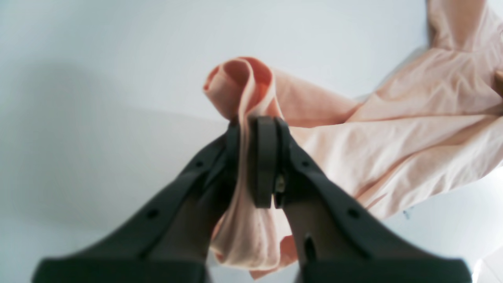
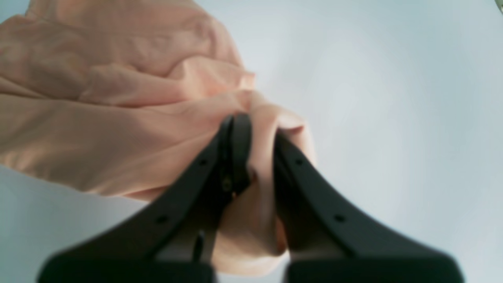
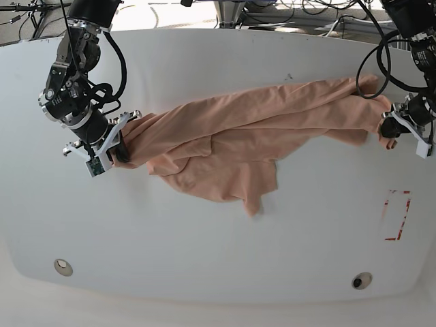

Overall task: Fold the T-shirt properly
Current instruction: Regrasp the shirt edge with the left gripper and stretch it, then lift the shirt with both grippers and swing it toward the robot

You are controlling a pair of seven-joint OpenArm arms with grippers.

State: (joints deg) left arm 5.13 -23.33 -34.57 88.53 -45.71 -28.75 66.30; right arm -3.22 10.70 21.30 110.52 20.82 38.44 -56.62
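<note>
The salmon-pink T-shirt (image 3: 238,129) lies stretched and bunched across the white table (image 3: 204,238), pulled between both arms. My left gripper (image 1: 251,122) is shut on a rolled fold of the T-shirt (image 1: 393,129), and in the base view it sits at the shirt's right end (image 3: 381,129). At the shirt's left end (image 3: 121,151), my right gripper (image 2: 257,125) is shut on a bunch of the T-shirt (image 2: 118,129). A loose flap hangs toward the table's front. No collar or emblem shows.
A red rectangular outline (image 3: 397,215) is marked on the table at the right. Two round holes (image 3: 63,266) (image 3: 362,280) sit near the front edge. Cables run along the far edge behind the table.
</note>
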